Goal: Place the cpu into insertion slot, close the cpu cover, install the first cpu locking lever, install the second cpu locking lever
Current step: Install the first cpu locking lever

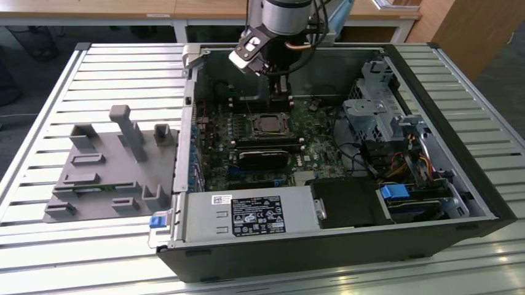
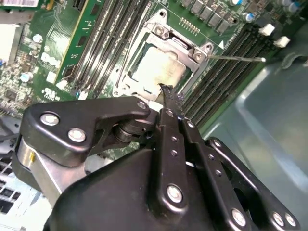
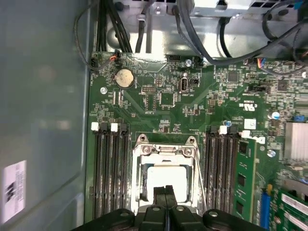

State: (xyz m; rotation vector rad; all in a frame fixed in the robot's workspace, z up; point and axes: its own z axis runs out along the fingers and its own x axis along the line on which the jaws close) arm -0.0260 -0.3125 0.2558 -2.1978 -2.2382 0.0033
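The cpu lies flat in the insertion slot on the green board, its silver-grey top showing through the window of the cpu cover. The cover lies down over it. My gripper hangs just above the cpu's edge with its two black fingers pressed together and nothing between them. In the second wrist view the fingertips stand over the near edge of the cpu. A thin metal lever sticks out sideways from the socket. In the exterior view the gripper is inside the case, above the socket.
Long black memory slots run on both sides of the socket. Black cables hang at the case wall beyond the board. A power supply and drive bays crowd the case. A grey fixture sits on the slatted table.
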